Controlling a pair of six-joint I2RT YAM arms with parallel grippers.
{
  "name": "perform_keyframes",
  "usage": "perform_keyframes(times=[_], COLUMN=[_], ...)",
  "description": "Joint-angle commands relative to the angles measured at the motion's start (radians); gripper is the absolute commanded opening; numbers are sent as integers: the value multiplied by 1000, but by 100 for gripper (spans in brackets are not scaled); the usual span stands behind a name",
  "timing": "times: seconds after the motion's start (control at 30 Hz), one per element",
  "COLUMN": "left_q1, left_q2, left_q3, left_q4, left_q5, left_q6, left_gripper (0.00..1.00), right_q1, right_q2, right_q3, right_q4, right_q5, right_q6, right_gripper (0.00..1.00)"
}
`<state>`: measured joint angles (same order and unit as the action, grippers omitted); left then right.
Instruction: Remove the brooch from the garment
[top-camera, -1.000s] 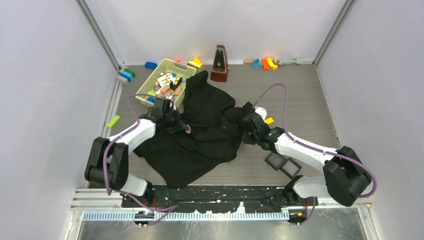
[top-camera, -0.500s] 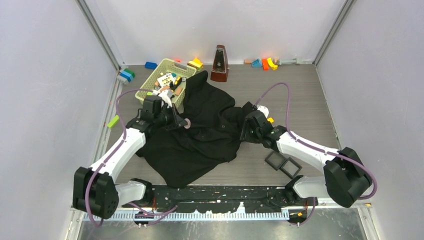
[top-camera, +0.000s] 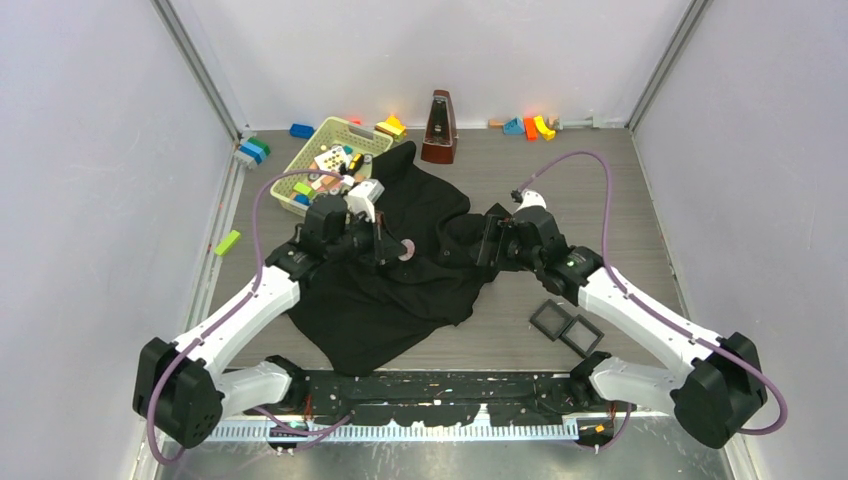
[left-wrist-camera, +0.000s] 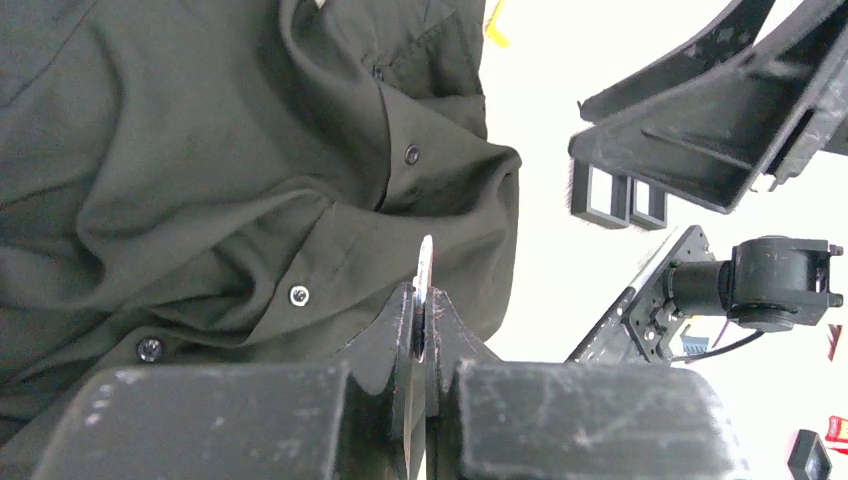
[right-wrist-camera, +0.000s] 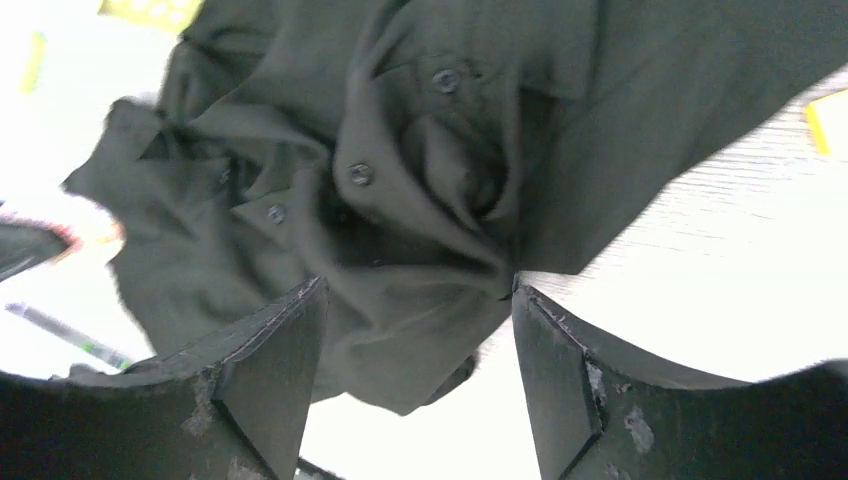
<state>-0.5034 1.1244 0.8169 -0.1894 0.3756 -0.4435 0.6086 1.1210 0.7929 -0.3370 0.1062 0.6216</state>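
Plainly, the left end effector (top-camera: 393, 248) is clamped on the brooch (top-camera: 406, 249), gripping the pinkish disc edge-on. It holds the disc just above the black garment (top-camera: 400, 295), apparently lifted clear so the cloth cannot catch it. Further right, the right end effector (top-camera: 487, 251) hangs with jaws apart over a bunched fold. It grips nothing, and is likely placed there to take the disc from the left one.

Plain black garment (top-camera: 400, 290) with small dark buttons; pinkish-brown brooch (top-camera: 408, 249) of dull sheen; grey tabletop (top-camera: 600, 210) streaked with fine wood grain; pale yellow-green lattice basket (top-camera: 300, 165) at the far-left corner, its contents multicoloured; dark brown metronome (top-camera: 439, 127) at the far edge; two black trays (top-camera: 566, 327); purple cables (top-camera: 583, 153); arms (top-camera: 250, 300) white with black joints.
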Motion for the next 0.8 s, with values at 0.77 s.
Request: perform_keyframes(times=[0.77], left_q1=[2], left_q2=[-9], left_q3=[45], left_q4=[295], left_q5=[501], left_q6=[-17], left_gripper=[0], right_q1=[-1], right_q2=[10], right_q3=[-34], right_q4=[628], right_q5=[-845], right_q6=[-78], right_gripper=[48])
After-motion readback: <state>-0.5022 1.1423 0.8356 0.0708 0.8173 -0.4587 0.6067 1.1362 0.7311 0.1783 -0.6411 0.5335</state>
